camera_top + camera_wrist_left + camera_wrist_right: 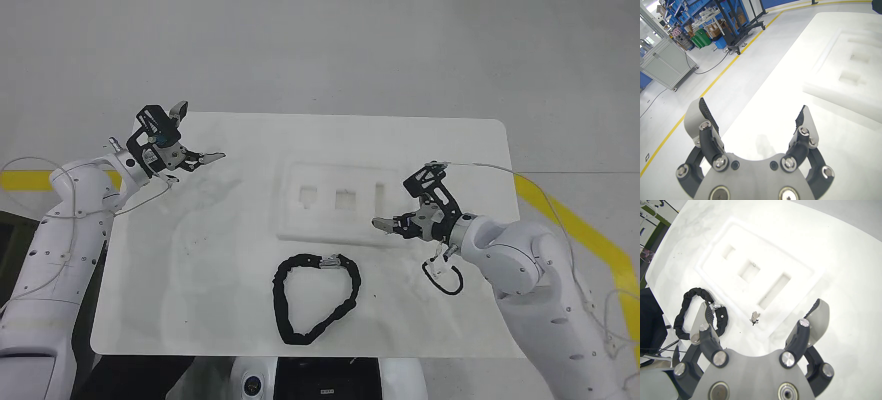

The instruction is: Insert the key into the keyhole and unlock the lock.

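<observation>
A black sleeved chain lock lies in a loop near the table's front, its silver lock body at the top of the loop. In the right wrist view the chain and lock body sit beside one finger. A small silver key lies on the rim of the white foam tray. My right gripper hangs open well above the key, at the tray's right end. My left gripper is open and holds nothing, over the table's back left corner.
The foam tray has three rectangular recesses and takes up the table's middle back. The white table's left edge runs close to the left arm. A black cable loop hangs by the right wrist.
</observation>
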